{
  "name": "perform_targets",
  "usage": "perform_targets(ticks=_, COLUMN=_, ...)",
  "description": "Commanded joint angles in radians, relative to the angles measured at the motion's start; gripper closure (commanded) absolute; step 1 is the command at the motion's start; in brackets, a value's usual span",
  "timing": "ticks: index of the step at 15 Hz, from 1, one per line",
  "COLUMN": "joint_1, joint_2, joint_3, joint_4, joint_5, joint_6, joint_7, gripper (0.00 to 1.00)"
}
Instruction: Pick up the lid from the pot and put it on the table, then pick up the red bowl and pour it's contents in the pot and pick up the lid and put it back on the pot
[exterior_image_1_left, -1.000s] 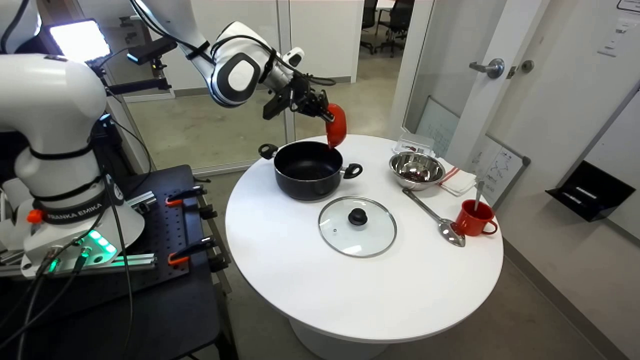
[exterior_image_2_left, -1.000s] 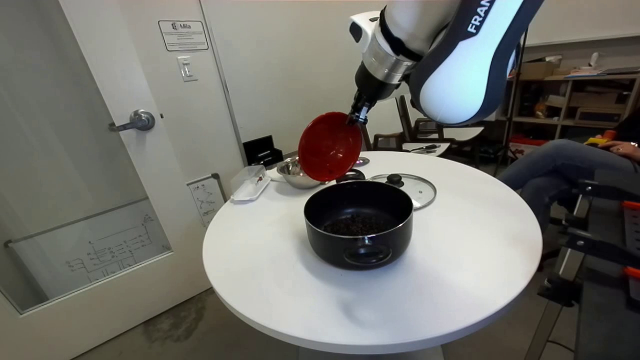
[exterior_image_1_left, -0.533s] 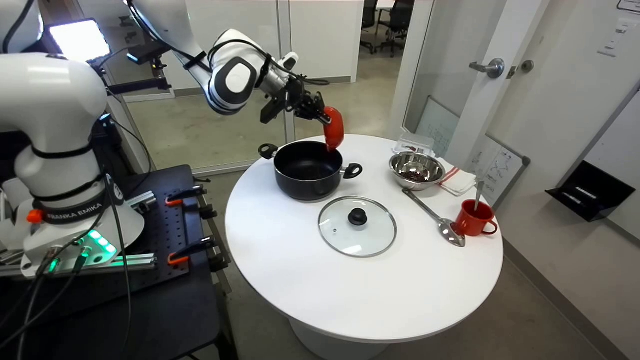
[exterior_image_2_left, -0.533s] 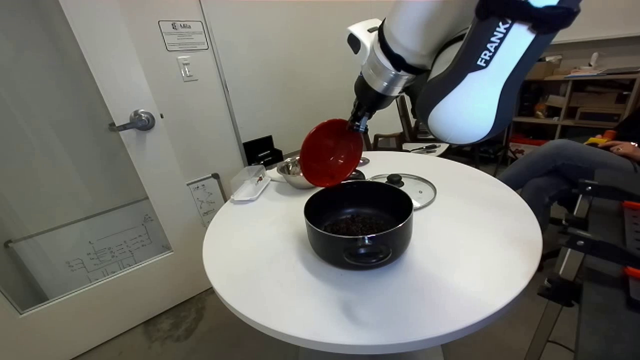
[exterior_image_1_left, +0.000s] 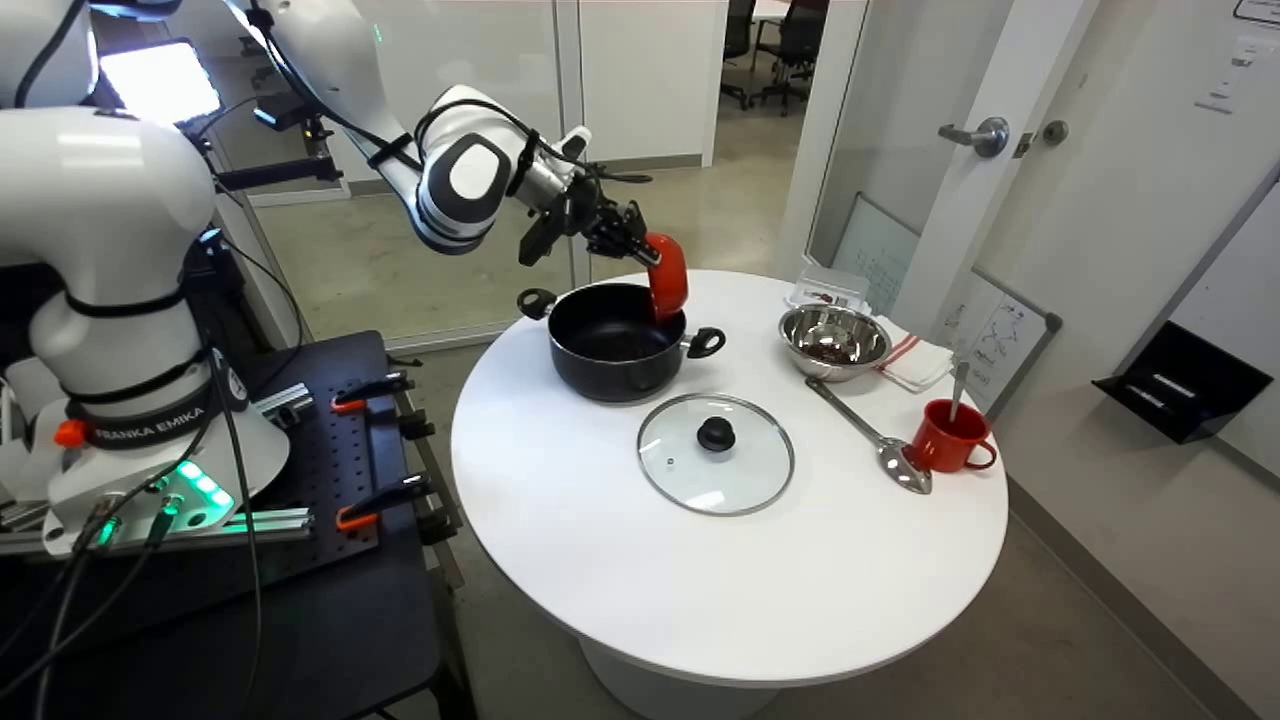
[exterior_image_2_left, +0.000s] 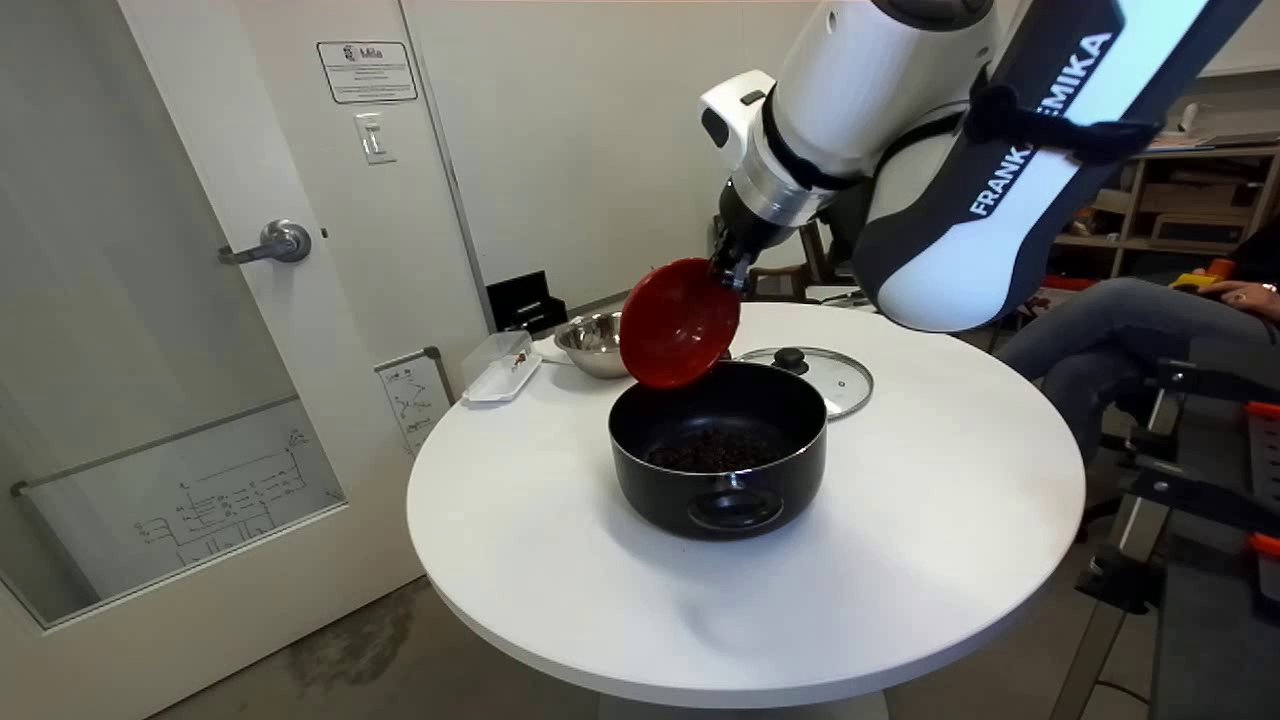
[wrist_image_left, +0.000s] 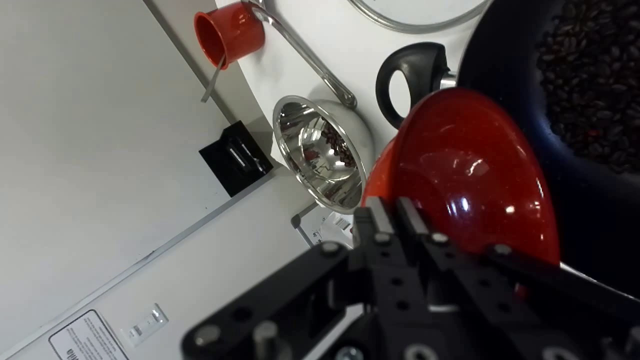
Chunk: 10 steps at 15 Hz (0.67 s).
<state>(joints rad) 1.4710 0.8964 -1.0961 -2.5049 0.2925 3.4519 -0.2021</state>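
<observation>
Red bowl (wrist_image_left: 472, 172) hangs tilted, rim pinched in the 2-fingered claw (wrist_image_left: 394, 214).

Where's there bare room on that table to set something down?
In an exterior view, the table is bare between lid and near edge, and between lid and spoon. Crowded: around the steel bowl, cloth and red mug, and at the pot, where the red bowl tilts over the rim.

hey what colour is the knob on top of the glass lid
The knob is black, best seen in an exterior view.
</observation>
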Motion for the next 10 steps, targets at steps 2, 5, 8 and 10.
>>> perform_targets(ticks=2, joint_1=-0.018, joint_2=0.038, joint_3=-0.002, joint_4=-0.012, joint_5=0.002, joint_6=0.008, joint_7=0.074, gripper=0.98)
perform_targets(ticks=5, joint_1=-0.027, joint_2=0.030, joint_3=0.002, joint_4=-0.014, joint_5=-0.002, joint_6=0.008, joint_7=0.092, gripper=0.98)
perform_targets(ticks=8, joint_1=-0.060, joint_2=-0.040, joint_3=0.014, joint_4=-0.014, joint_5=-0.017, joint_6=0.007, joint_7=0.115, gripper=0.98)
perform_targets(ticks=10, joint_1=-0.107, joint_2=-0.124, joint_3=0.027, joint_4=-0.021, joint_5=-0.038, joint_6=0.007, joint_7=0.125, gripper=0.98)
